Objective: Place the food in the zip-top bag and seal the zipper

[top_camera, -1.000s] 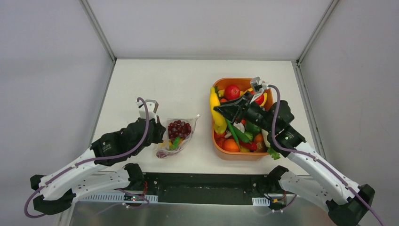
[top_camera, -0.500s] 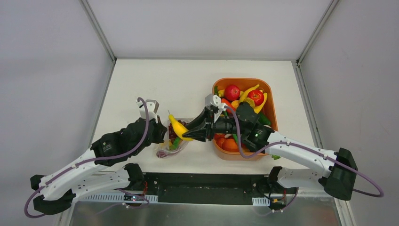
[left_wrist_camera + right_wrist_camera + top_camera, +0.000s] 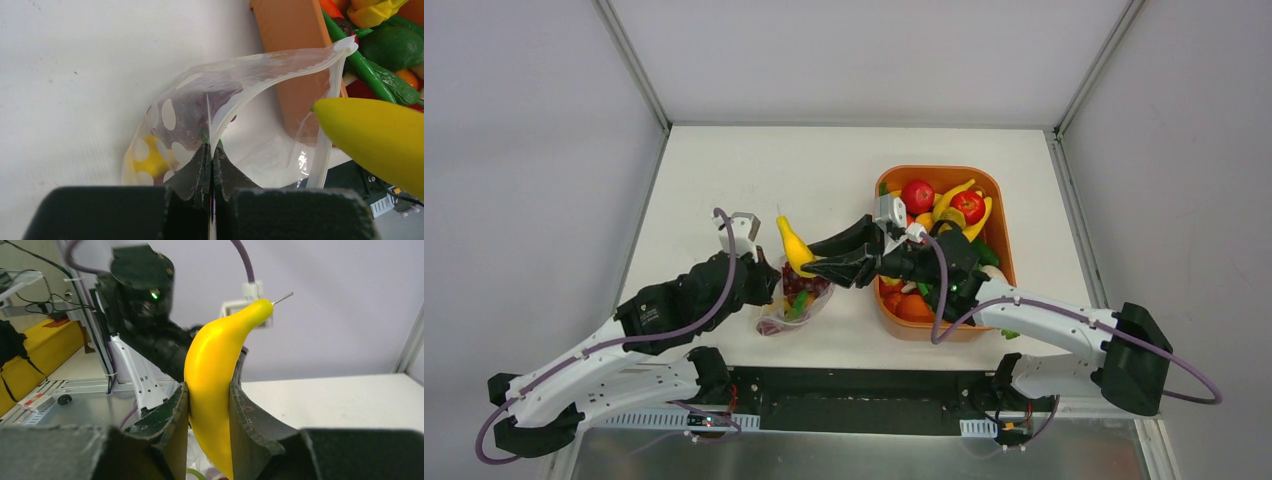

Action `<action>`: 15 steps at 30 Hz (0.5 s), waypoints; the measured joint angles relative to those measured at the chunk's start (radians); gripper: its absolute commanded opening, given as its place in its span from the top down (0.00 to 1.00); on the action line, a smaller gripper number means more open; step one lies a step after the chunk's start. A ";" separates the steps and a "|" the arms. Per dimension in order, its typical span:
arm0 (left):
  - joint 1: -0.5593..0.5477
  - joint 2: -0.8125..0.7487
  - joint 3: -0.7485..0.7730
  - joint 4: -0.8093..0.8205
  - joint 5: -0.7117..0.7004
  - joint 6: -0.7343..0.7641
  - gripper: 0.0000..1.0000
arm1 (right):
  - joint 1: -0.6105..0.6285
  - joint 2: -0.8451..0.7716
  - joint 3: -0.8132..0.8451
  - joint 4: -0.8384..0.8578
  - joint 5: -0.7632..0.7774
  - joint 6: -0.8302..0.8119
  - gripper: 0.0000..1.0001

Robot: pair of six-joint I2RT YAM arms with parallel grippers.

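The right hand point(image 3: 811, 258), reaching from the orange tray point(image 3: 939, 170) toward 9 o'clock, is clamped on a yellow fruit point(image 3: 793, 245), its two fingers pressed against the fruit's sides and the stem end pointing up. In the top view the fruit hangs above the 12 o'clock end of the bag point(image 3: 799, 295), which lies on the white counter point(image 3: 754, 170) just beside the tray, at its 9 o'clock. The left hand point(image 3: 764, 280) is at the bag's 9 o'clock side, closed on one lip of the dotted plastic, fingertips together with the film between them. In the left wrist view that lip is lifted and the mouth gapes; the zipper point(image 3: 345, 47) is unsealed, its two strips curving apart. Purple grapes point(image 3: 799, 278) and yellow and green pieces lie inside the bag. More fruit and vegetables fill the tray.
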 measured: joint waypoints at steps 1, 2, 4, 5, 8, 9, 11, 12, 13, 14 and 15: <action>0.000 -0.004 -0.003 0.000 0.000 -0.001 1.00 | 0.000 0.006 -0.017 0.016 0.013 0.003 1.00; 0.000 -0.010 -0.006 0.000 0.000 -0.005 1.00 | 0.001 0.011 -0.045 0.033 0.029 0.005 1.00; 0.000 -0.019 -0.010 0.000 0.000 -0.009 1.00 | 0.002 0.016 -0.116 0.051 0.069 0.008 1.00; 0.000 -0.023 -0.012 0.000 0.000 -0.011 1.00 | 0.002 0.017 -0.157 0.052 0.087 0.007 1.00; 0.000 -0.031 -0.012 -0.001 0.000 -0.013 1.00 | 0.000 0.018 -0.237 0.013 0.100 -0.021 0.96; 0.000 -0.034 -0.012 -0.001 -0.001 -0.014 1.00 | -0.001 0.018 -0.244 -0.029 0.097 -0.043 0.94; 0.000 -0.041 -0.012 -0.002 -0.006 -0.016 1.00 | -0.001 0.016 -0.240 -0.094 0.092 -0.100 0.90; 0.000 -0.044 -0.012 -0.002 -0.011 -0.016 1.00 | -0.001 0.014 -0.234 -0.126 0.091 -0.127 0.89; 0.000 -0.048 -0.012 -0.002 -0.018 -0.016 1.00 | -0.001 0.013 -0.222 -0.173 0.090 -0.166 0.87; 0.000 -0.053 -0.012 -0.003 -0.022 -0.017 1.00 | -0.001 0.013 -0.201 -0.229 0.088 -0.207 0.85; 0.000 -0.056 -0.013 -0.003 -0.024 -0.018 1.00 | -0.001 0.013 -0.182 -0.277 0.085 -0.248 0.84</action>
